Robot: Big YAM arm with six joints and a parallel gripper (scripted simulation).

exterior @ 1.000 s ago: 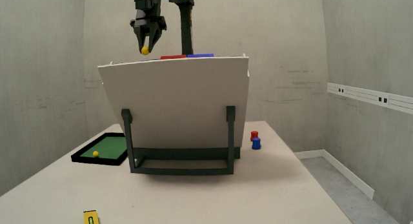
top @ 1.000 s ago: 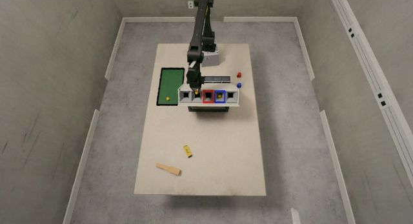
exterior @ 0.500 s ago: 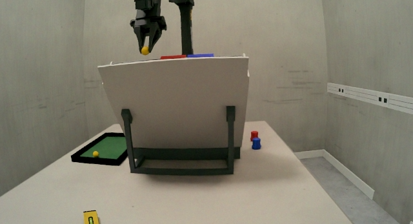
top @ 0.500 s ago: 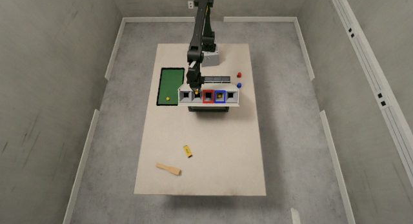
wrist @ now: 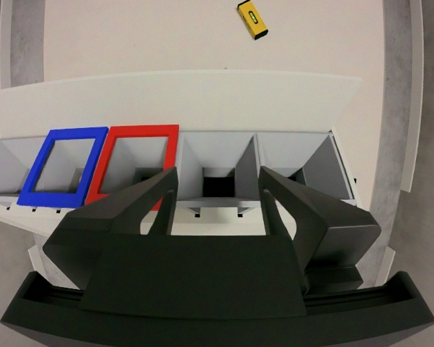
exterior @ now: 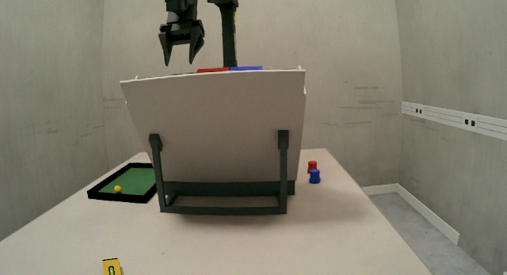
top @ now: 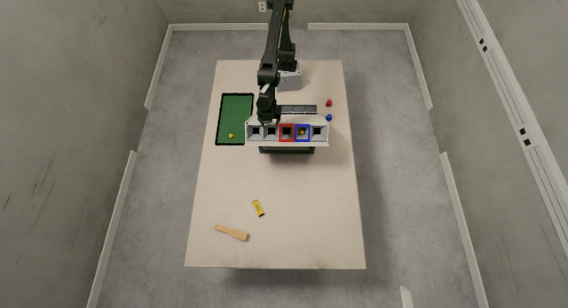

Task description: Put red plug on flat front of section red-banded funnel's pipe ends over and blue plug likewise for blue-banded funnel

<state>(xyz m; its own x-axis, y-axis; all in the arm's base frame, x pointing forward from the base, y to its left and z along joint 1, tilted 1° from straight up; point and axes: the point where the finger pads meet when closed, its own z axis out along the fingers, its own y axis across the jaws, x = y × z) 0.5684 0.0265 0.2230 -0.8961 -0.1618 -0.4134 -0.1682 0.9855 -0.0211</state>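
Note:
My gripper (top: 267, 120) (exterior: 181, 55) (wrist: 218, 173) is open and empty. It hangs close above the plain funnel (top: 271, 131) (wrist: 217, 156) just beside the red-banded funnel (top: 287, 132) (exterior: 212, 70) (wrist: 142, 129). The blue-banded funnel (top: 302, 132) (exterior: 245, 67) (wrist: 78, 131) is on the red one's other side; a yellow marble (top: 302, 131) shows in it in the overhead view. The red plug (top: 328, 103) (exterior: 312, 166) and blue plug (top: 328, 117) (exterior: 314, 176) stand on the table beside the rig. One yellow marble (top: 231, 135) (exterior: 117, 189) lies in the green tray (top: 237, 94) (exterior: 119, 197).
The white cover (exterior: 218, 120) (wrist: 172, 100) on a dark stand hides the pipes. The sectioned tray (top: 298, 108) lies behind it. A yellow level (top: 257, 208) (exterior: 111, 266) (wrist: 252, 19) and a wooden spatula (top: 231, 232) lie on the table's front part.

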